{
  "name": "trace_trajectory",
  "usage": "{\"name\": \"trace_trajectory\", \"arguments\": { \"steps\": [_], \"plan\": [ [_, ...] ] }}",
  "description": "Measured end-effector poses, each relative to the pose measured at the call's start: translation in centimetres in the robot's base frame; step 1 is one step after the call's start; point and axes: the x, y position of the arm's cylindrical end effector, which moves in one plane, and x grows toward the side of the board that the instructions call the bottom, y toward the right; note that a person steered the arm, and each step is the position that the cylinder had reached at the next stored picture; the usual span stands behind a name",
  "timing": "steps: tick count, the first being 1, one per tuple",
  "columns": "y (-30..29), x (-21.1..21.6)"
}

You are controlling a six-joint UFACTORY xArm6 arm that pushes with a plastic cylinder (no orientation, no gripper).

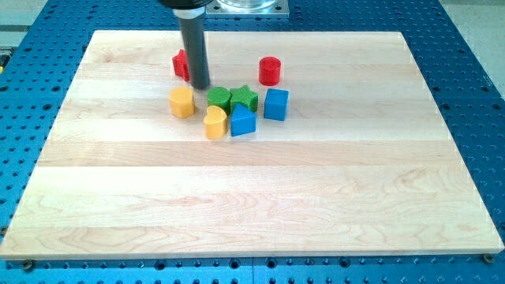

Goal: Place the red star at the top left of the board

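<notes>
Standing upright over the upper middle of the wooden board (252, 197), the dark rod is seen with my tip (200, 86) set down just at the view's right of the red star (181, 64), which is partly hidden behind the rod, so whether the two touch cannot be told. Nothing is held by the tool, since it is a plain rod with nothing to open or close. The red star is found near the board's top edge, left of centre and well apart from the top left corner. A red cylinder (270, 70) is placed to the view's right of the rod, also near the top edge. Below the tip a tight cluster is gathered: a yellow hexagonal block (181, 102) at the view's left, a green block (219, 99) and a green star (245, 98) side by side, a blue cube (276, 103) at the view's right, and in front of them a yellow heart (215, 121) touching a blue block with a peaked top (243, 121). No container is present on the board.
</notes>
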Motion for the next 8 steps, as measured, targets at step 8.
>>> {"name": "trace_trajectory", "arguments": {
  "steps": [8],
  "plan": [
    [-11.4, -6.6]
  ]
}}
